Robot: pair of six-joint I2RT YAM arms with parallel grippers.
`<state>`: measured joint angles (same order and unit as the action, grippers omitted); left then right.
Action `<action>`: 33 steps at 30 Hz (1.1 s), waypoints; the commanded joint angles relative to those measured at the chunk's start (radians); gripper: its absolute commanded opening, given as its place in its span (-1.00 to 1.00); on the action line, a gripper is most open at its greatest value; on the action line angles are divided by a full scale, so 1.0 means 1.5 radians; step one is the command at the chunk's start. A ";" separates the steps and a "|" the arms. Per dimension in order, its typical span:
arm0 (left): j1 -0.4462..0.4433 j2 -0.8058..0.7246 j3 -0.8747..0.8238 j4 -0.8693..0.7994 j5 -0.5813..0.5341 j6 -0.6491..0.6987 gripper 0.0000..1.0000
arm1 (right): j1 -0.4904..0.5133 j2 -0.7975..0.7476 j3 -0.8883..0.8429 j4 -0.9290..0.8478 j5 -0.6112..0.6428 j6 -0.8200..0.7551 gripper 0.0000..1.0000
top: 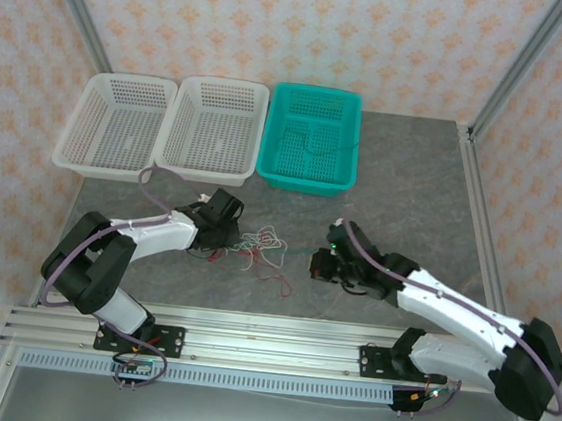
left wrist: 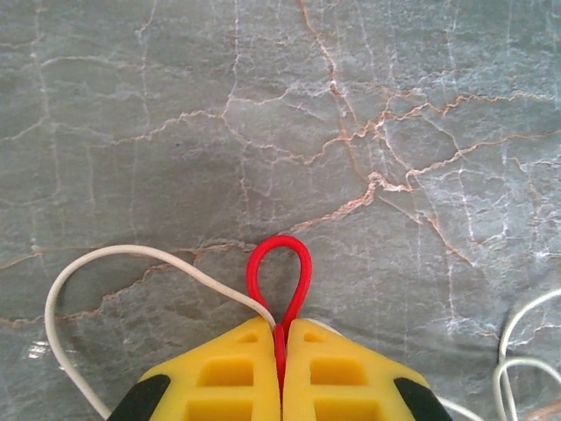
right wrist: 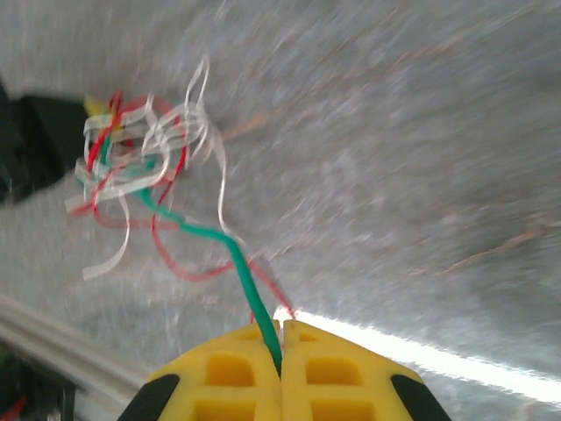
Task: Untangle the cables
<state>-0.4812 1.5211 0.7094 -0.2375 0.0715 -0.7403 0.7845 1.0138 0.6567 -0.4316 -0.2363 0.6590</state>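
Observation:
A tangle of thin red, white and green cables [top: 257, 248] lies on the grey table between the two arms. My left gripper [top: 221, 226] sits at the tangle's left side, its yellow fingers [left wrist: 232, 377] shut on a red cable [left wrist: 279, 263] whose loop sticks out in front of the tips; a white cable [left wrist: 105, 254] runs beside it. My right gripper [top: 318, 263] is to the right of the tangle, shut on a green cable [right wrist: 223, 241] that leads back to the blurred bundle [right wrist: 131, 158].
Two white baskets [top: 115, 125] [top: 214, 128] and a teal basket [top: 310, 138] stand in a row at the back; a thin cable lies in the teal one. Metal rails [top: 267, 345] run along the near edge.

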 commanded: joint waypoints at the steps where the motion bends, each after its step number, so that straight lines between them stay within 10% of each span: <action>1: 0.021 -0.006 -0.022 -0.036 -0.062 0.006 -1.00 | -0.082 -0.056 -0.013 -0.094 0.084 0.031 -1.00; 17: 0.050 -0.048 -0.043 -0.059 -0.068 0.016 -0.85 | -0.330 -0.093 0.044 -0.160 -0.005 -0.055 -1.00; 27: 0.044 -0.218 -0.038 -0.039 -0.006 0.059 0.27 | -0.295 -0.031 0.053 -0.102 -0.167 -0.089 -1.00; 33: -0.037 -0.308 0.014 -0.038 0.009 0.159 0.45 | -0.279 -0.015 0.089 -0.109 -0.190 -0.125 -1.00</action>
<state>-0.4835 1.0752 0.6765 -0.2855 0.0715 -0.6037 0.3454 0.9764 0.7414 -0.5972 -0.4873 0.5213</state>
